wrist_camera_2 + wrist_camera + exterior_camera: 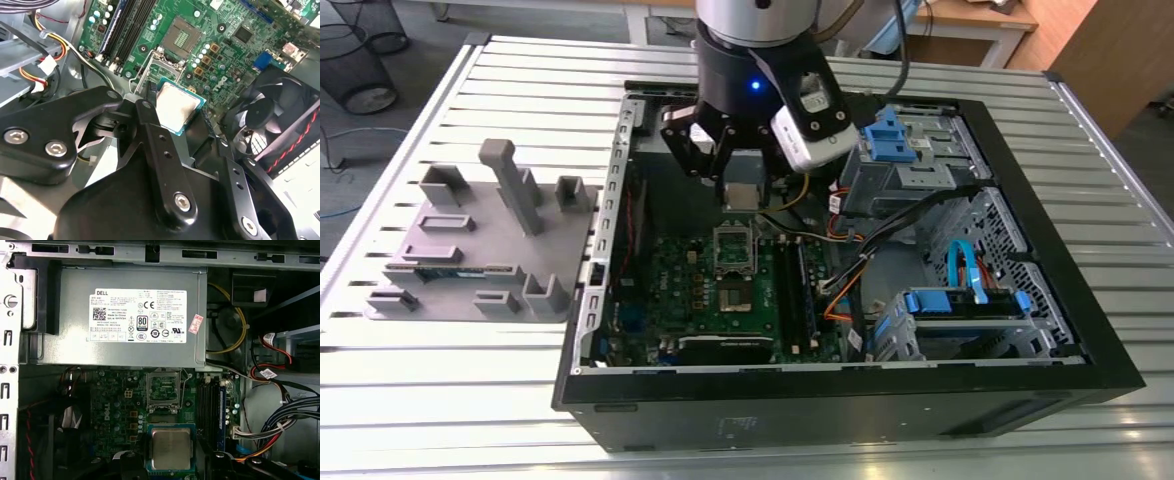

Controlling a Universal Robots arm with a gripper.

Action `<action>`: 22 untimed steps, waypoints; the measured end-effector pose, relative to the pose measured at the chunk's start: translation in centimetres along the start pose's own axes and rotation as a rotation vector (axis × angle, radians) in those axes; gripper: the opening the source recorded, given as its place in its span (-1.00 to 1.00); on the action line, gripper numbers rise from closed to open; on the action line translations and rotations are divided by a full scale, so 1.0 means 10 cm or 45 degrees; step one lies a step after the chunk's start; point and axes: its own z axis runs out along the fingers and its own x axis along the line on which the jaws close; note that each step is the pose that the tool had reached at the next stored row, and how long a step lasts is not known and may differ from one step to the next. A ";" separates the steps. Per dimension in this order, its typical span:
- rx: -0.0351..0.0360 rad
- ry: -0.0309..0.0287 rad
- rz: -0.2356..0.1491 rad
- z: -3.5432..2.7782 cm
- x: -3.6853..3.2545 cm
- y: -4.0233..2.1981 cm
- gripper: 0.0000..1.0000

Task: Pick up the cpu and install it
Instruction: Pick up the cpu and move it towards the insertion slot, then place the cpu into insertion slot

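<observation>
The cpu (pixel 742 194) is a small square chip with a silvery top and a thin green rim. My gripper (pixel 742 198) is shut on it, one black finger against each of two opposite edges. It hangs level above the green motherboard (pixel 707 300) inside the open computer case (pixel 1041 330), a little short of the open socket (pixel 734 247). In the second wrist view the cpu (pixel 180 107) sits between the fingers (pixel 150 125), with the bare socket (pixel 177 35) beyond it. In the first wrist view the cpu (pixel 171 449) lies just off the socket frame (pixel 162 386).
A big grey power supply box (pixel 125 315) with a white label fills the case end beyond the socket. Memory slots (pixel 794 290) and cable bundles (pixel 854 250) flank the socket. Blue drive bays (pixel 961 300) and a black fan (pixel 270 115) sit nearby. A grey fixture block (pixel 467 250) stands outside the case.
</observation>
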 end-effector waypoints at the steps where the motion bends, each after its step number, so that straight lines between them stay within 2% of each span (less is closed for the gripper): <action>1: 0.0001 0.0001 0.000 0.006 -0.002 -0.004 -0.06; 22: 0.0000 0.0000 0.000 0.034 -0.005 -0.032 -0.06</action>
